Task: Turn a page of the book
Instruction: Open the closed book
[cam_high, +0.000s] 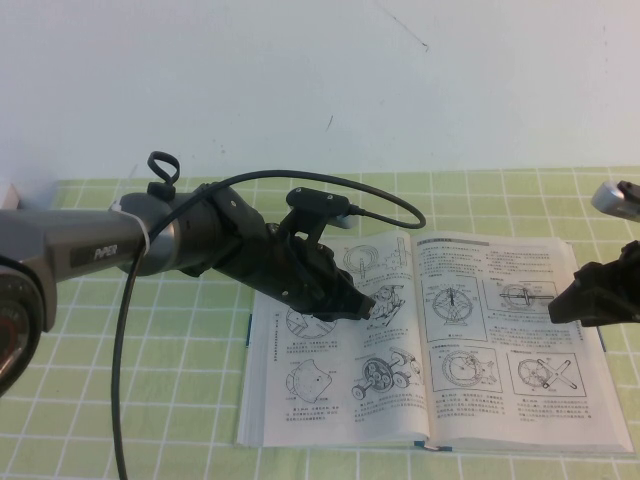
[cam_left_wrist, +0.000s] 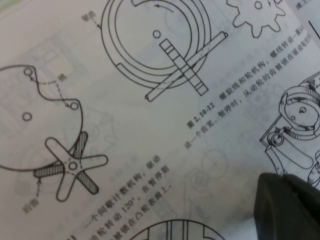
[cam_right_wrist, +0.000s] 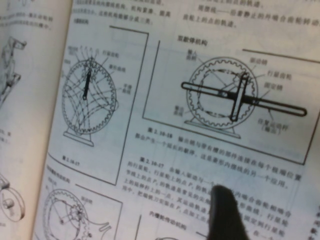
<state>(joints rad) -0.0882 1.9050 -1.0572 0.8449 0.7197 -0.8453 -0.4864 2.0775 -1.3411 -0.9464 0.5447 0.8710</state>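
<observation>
High view: the book (cam_high: 440, 340) lies open and flat on the green checked mat (cam_high: 150, 400), at 5 o'clock from table centre. The left gripper (cam_high: 372, 307) sits low over the left-hand page (cam_high: 330, 360), just short of the spine. The right gripper (cam_high: 560, 305) hovers at the book's 3 o'clock edge, over the right-hand leaf (finger spacing cannot be told for either gripper).

Left wrist view: the page (cam_left_wrist: 150, 125) fills the frame with wheel and cam drawings. One dark fingertip (cam_left_wrist: 287, 207) lies close over the paper; contact cannot be told.

Right wrist view: the right-hand leaf (cam_right_wrist: 200, 100) shows geared-wheel figures and text. A dark fingertip (cam_right_wrist: 227, 212) stands just above it.
</observation>
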